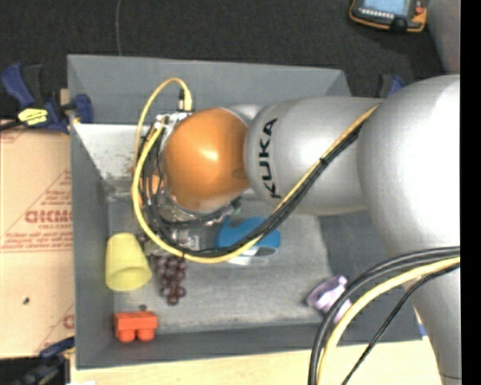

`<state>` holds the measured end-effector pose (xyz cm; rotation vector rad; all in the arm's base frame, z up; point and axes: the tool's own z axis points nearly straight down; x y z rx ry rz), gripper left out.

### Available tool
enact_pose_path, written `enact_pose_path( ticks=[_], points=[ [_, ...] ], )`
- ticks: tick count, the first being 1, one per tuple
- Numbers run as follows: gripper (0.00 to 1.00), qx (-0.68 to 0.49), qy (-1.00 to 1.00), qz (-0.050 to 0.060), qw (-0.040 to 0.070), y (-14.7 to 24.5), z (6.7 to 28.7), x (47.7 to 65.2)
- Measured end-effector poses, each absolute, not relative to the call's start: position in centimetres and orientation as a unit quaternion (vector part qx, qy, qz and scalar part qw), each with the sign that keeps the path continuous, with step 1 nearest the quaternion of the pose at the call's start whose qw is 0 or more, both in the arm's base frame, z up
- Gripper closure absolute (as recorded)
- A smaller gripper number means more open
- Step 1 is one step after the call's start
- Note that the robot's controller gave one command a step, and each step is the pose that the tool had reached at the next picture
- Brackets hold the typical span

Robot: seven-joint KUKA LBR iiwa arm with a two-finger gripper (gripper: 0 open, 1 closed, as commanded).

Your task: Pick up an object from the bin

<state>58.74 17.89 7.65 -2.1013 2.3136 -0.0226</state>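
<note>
My gripper (173, 220) hangs low over the left middle of the bin, with just its dark body showing under the wrist. A bunch of dark purple toy grapes (172, 277) lies directly below it in the picture, close to its lower edge. A pale yellow cup (127, 261) lies on its side just left of the grapes. A blue object (248, 235) lies to the gripper's right, partly hidden by the arm and a yellow cable.
An orange block (135, 326) sits in the bin's front left corner. A small lavender piece (327, 293) lies near the front right. The arm's thick silver link covers the bin's right and back parts.
</note>
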Motion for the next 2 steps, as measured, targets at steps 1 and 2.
enact_pose_path(
  ticks=[1, 2],
  points=[
    [1.0, -0.672, 0.741, -0.007, 0.008, 17.88, 7.64, 58.75],
    [1.0, -0.671, 0.742, -0.006, 0.009, 17.87, 8.44, 58.7]
  ],
)
